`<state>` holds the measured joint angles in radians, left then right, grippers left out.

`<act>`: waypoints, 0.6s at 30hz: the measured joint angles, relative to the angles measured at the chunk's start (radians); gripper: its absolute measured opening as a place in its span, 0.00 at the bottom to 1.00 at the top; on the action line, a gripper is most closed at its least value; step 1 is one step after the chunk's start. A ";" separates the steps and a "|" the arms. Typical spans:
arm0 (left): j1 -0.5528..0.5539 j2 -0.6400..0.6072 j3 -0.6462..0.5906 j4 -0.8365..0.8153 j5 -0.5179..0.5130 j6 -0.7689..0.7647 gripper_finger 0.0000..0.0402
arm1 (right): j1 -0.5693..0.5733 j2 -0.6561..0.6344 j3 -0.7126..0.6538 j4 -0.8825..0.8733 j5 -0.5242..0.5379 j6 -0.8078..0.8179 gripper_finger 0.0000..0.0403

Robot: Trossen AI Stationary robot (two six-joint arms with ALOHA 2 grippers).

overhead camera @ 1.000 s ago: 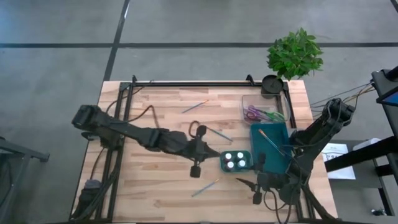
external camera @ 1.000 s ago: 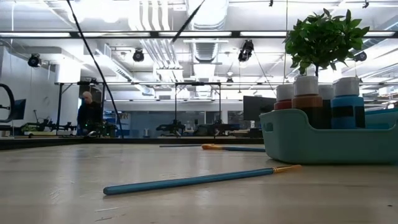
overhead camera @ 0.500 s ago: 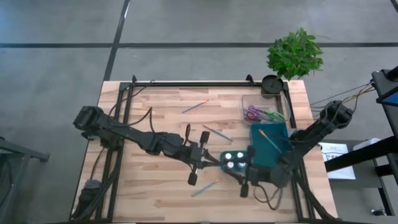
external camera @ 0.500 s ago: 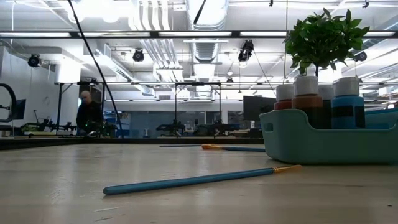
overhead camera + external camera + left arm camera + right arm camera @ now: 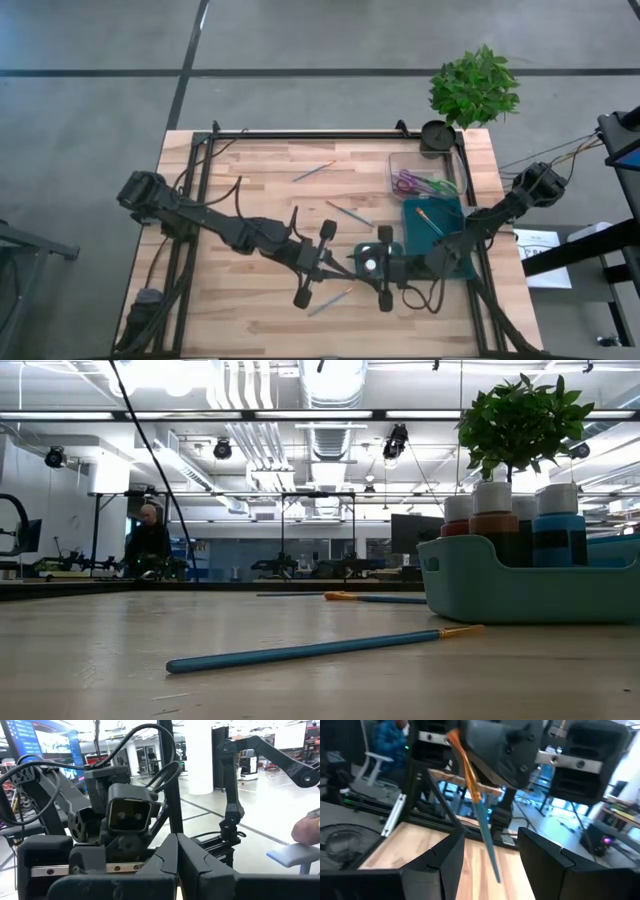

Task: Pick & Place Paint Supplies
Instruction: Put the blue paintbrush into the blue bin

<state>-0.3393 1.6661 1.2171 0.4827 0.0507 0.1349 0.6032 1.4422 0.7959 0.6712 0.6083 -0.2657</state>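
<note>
The left gripper (image 5: 312, 283) hangs over the counter (image 5: 230, 185) — jaws closed on a blue brush (image 5: 479, 815). Another brush (image 5: 329, 300) lies on the near side, two more (image 5: 314, 171) farther off. The right gripper (image 5: 385, 268), jaws apart and empty, faces it beside the paint holder (image 5: 368, 262). A teal tray (image 5: 440, 225) sits right.

The wooden table (image 5: 250, 190) carries scattered paintbrushes (image 5: 314, 171), a teal tray (image 5: 432, 222) and a clear bin (image 5: 415, 170).

Paint tubes (image 5: 520, 520) in palette (image 5: 520, 595)
</note>
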 joint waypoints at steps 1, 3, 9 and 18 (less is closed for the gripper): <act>0.000 0.000 0.000 0.000 0.002 0.000 0.00 | -0.004 0.000 0.000 0.009 -0.014 -0.001 0.45; 0.000 0.000 0.000 0.000 0.002 0.000 0.00 | -0.007 0.000 0.000 0.027 -0.048 -0.001 0.45; 0.000 0.000 0.001 0.000 0.003 0.003 0.00 | -0.024 0.000 0.004 0.056 -0.107 -0.012 0.45; 0.000 0.000 0.002 0.000 0.003 0.003 0.00 | -0.035 0.000 0.057 0.037 -0.173 -0.041 0.45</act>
<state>-0.3394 1.6661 1.2186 0.4824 0.0540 0.1383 0.5682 1.4418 0.8534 0.7086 0.4353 -0.3068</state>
